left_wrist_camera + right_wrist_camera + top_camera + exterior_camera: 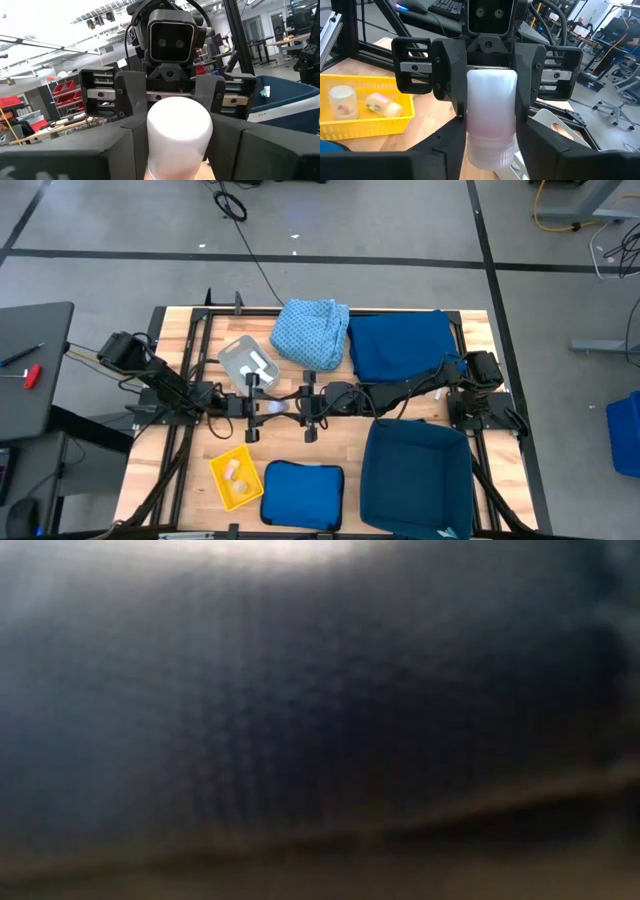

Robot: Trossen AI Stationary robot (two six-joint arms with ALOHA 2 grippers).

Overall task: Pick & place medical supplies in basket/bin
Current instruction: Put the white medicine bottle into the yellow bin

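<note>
Meeting mid-table, left gripper [252,408] and right gripper [309,405] both clasping white bottle [279,407], long axis upright, yellow basket [236,477] toward front edge.

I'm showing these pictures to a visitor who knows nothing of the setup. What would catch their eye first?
Mid-table, the left gripper and right gripper meet tip to tip, both around one white bottle, as if handing it over. Behind them lie a light blue cloth and a dark blue cloth; in front stand a yellow basket with two small items and a big blue bin.
</note>
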